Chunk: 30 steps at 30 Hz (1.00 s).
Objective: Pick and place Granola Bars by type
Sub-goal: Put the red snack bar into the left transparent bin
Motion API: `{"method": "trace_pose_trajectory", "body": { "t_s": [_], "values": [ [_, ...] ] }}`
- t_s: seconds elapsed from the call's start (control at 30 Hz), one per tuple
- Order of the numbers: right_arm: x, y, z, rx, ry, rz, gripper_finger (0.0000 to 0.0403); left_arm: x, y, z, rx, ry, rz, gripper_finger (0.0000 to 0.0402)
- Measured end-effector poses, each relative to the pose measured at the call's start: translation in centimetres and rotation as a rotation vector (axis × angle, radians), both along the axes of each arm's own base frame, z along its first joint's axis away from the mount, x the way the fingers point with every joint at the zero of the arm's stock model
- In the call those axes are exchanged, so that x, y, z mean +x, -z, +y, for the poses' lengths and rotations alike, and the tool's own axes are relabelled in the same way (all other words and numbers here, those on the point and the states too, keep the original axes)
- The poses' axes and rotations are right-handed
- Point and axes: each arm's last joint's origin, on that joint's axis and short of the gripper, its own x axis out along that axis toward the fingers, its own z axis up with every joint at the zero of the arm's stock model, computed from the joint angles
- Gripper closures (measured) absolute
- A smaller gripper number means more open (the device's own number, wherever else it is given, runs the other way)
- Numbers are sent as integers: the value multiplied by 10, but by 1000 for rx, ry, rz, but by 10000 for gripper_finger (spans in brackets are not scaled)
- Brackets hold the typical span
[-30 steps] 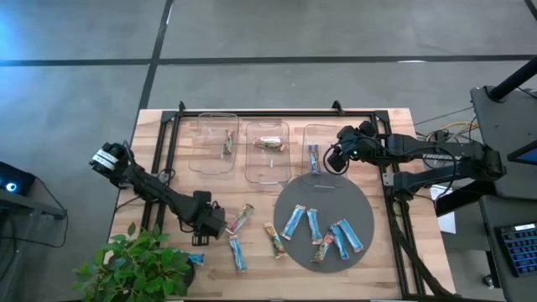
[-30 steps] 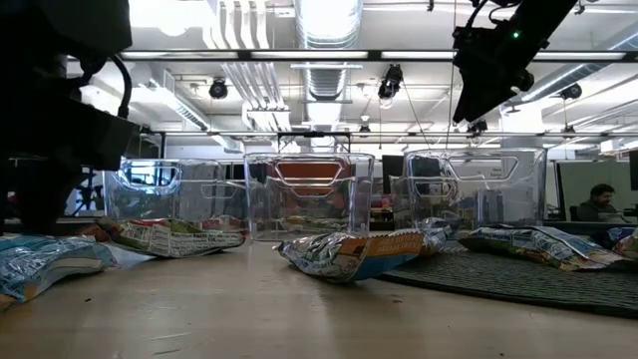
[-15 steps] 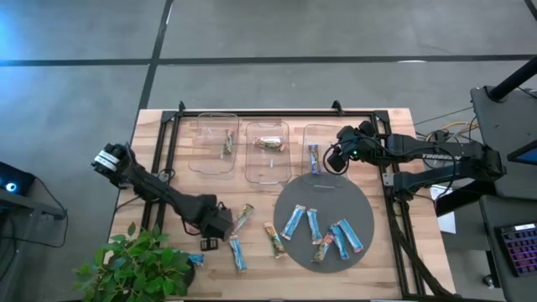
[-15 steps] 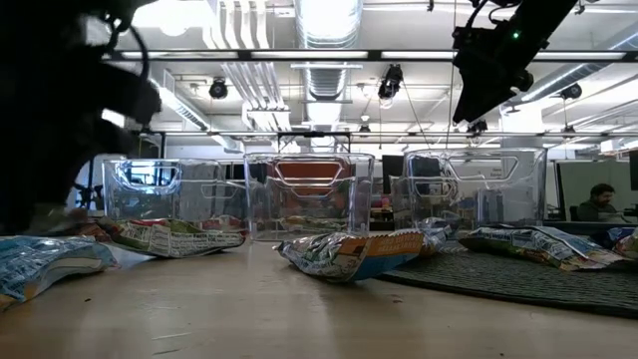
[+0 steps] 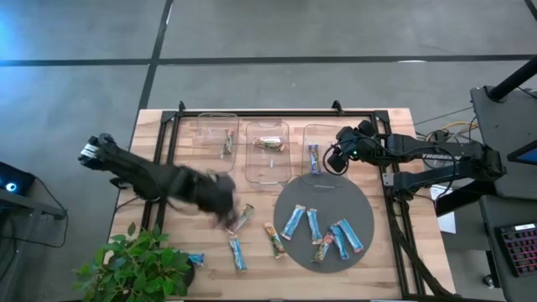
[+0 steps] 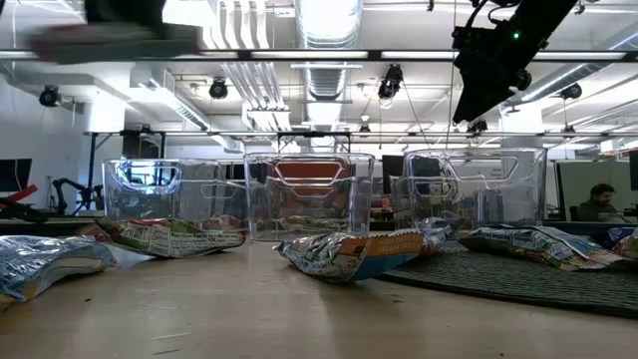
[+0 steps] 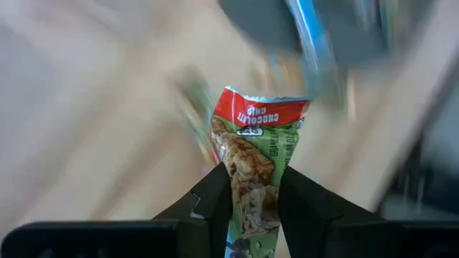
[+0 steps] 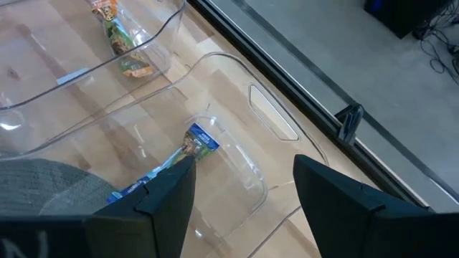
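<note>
a: left gripper (image 7: 254, 190)? b: fingers clamped on a red-green granola bar (image 7: 252, 168), above loose bars (image 5: 237, 252) near the plant (image 5: 138, 264).
a: right gripper (image 8: 240, 190)? b: fingers spread, over the right bin (image 5: 317, 138) holding a blue bar (image 8: 193, 141).

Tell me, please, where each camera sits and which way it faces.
High: overhead, looking straight down; both arms, table.
Low: table-top height, looking level across at the bins; right arm overhead.
Left wrist: past its fingers clamping a red-green bar.
Right wrist: over the right bin holding a blue bar; open fingers.
Shared: that bin appears in high and right wrist views.
</note>
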Motion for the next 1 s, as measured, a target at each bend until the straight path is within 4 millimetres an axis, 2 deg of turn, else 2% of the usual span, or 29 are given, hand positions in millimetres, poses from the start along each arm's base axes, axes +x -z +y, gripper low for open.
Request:
{"method": "trace_pose_trajectory", "body": {
  "t_s": [0.17,0.27,0.4,0.5,0.57,0.67,0.77,0.9,1.0],
  "values": [
    [3,-2,0,-4,2,-37,177,-35,-26,69,153,-600,-117,315],
    [4,-4,-1,-7,2,-62,177,-54,-30,108,233,-804,-155,315],
    [6,-5,-1,-10,1,-85,177,-66,-17,160,300,-878,-99,315],
    [6,-5,-1,-6,6,-92,177,-70,10,195,248,-867,-17,314],
    [6,-5,-1,0,16,-100,177,-71,32,210,180,-831,33,311],
    [6,-5,-1,12,33,-117,177,-69,55,218,126,-787,104,300],
    [6,-5,-1,18,41,-124,177,-65,59,219,143,-743,128,279],
    [6,-5,-1,17,39,-121,177,-59,42,214,226,-675,102,254],
    [6,-5,-1,4,19,-101,177,-50,12,198,221,-449,-27,248]
  ]
}}
